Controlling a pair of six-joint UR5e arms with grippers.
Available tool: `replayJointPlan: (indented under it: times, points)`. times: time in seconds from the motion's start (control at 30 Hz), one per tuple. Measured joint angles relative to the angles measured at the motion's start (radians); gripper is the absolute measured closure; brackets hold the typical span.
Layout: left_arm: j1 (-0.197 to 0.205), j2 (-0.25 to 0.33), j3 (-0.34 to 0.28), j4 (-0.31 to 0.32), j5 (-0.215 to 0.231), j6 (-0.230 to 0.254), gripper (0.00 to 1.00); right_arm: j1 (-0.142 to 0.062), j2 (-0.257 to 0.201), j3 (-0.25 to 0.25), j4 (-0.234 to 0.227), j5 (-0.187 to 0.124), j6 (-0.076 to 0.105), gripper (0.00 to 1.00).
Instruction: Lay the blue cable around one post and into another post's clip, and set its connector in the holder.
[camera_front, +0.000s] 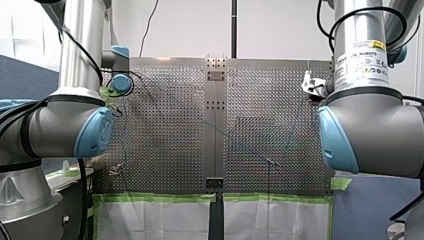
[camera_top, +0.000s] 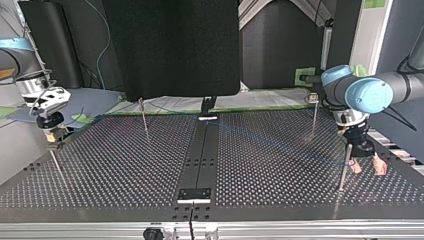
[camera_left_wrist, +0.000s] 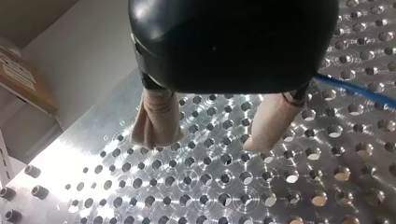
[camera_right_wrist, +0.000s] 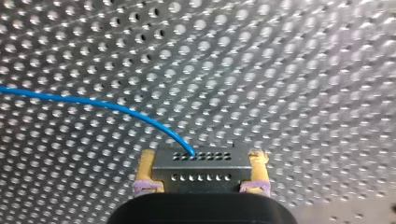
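— Anything in the right hand (camera_right_wrist: 203, 159)?
— Clamped on the connector (camera_right_wrist: 201, 175), yellow pads (camera_right_wrist: 148, 163) on either side of it, held up over the bare tabletop (camera_right_wrist: 303, 70), with the blue cable (camera_right_wrist: 93, 101) leaving the front face and curving off to one side.
— And the left hand (camera_left_wrist: 208, 142)?
— Released, with beige pads (camera_left_wrist: 156, 119) spread apart and nothing between them. Hovering close over the holes, with the cable passing just beside one pad, not gripped.
— Seen from across the tabletop?
— Running as a thin blue line from the middle strip (camera_top: 202, 150) over to the post (camera_top: 344, 167) just beside the left hand. Hard to tell whether looped round that post or only lying against it.
— Clipped anywhere yet?
— No sign of that, though too thin to follow near the other posts (camera_top: 144, 117). Standing well apart, those, and none plainly carrying it.
— Connector in the holder?
— Not yet. Carried at that view's left, well away from the middle strip. Cannot pick out the holder for certain, either.
— So how far along?
— Early to middle, at a guess. At best, the pass round the post begun. Left to do: the clip, then the holder.
— Needed next?
— Probably keeping the cable taut against the post, pressing it down into a clip, and only afterwards seating the connector.
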Motion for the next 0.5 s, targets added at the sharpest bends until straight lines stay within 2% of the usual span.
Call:
replayJointPlan:
  times: [0.2,0.4,0.5]
  points:
    - [0.0,0.0,0.0,-0.001,0.0,0.0,0.0,-0.01,-0.046,0.012,-0.017,0.004,-0.007,1.0]
    - [0.0,0.0,0.0,-0.003,0.0,0.002,0.0,-0.01,-0.022,0.018,-0.04,0.01,-0.035,1.0]
    - [0.0,0.0,0.0,-0.004,0.001,0.002,0.0,-0.008,0.0,0.022,-0.059,0.016,-0.042,1.0]
